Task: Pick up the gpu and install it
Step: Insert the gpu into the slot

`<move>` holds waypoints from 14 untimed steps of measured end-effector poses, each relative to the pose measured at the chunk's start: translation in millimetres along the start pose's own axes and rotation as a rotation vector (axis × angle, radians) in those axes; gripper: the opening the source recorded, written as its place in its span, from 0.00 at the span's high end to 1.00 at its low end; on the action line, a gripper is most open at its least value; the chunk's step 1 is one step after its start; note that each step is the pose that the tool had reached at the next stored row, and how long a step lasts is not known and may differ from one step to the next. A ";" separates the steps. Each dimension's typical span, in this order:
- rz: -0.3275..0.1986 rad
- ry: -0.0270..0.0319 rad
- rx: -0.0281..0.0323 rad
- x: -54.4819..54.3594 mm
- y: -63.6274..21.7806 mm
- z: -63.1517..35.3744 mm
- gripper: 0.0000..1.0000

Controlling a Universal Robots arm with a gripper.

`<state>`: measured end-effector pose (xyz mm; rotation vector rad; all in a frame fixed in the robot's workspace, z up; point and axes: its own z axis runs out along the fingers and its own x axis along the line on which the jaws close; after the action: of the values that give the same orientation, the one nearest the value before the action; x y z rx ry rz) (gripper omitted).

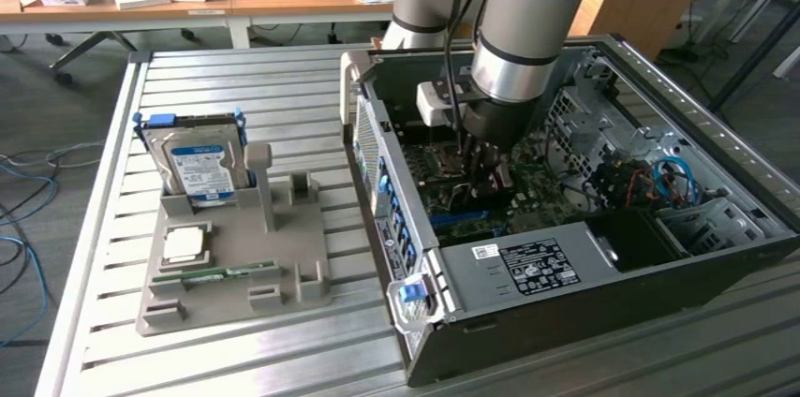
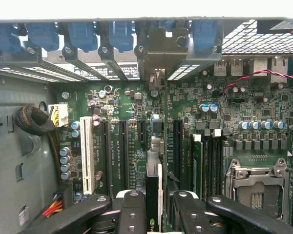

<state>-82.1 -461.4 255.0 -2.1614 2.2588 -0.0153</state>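
Dark gpu [image 2: 154, 187] edge-on in gripper [image 2: 156, 207]

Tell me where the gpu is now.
In the wrist view the gpu stands edge-on in the gripper, over the expansion slots of the motherboard inside the computer case.

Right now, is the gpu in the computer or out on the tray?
In. The gripper holds the gpu on edge over the motherboard inside the case. Fully seated: cannot tell.

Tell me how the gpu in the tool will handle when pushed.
Likely stiff: the gpu stands straight, edge-on, in the tool. Probably light for its length, since it looks thin. Possibly fragile: small parts sit exposed along its edge.
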 end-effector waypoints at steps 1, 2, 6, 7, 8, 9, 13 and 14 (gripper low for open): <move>0.000 -0.0010 0.0000 0.0 0.0 0.2 0.74; 0.000 -0.0038 0.0000 0.0 -0.1 0.3 0.74; 0.000 -0.0087 -0.0003 0.0 0.0 0.3 0.74; 0.000 -0.0087 -0.0003 0.0 0.0 0.3 0.74; 0.000 -0.0087 -0.0003 0.0 0.0 0.3 0.74; 0.000 -0.0087 -0.0003 0.0 0.0 0.6 0.74; 0.000 -0.0084 -0.0005 0.1 0.0 1.9 0.74; 0.000 -0.0084 -0.0004 0.0 0.0 1.9 0.74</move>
<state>-82.1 -461.4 253.1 -2.1573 2.2547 -0.0057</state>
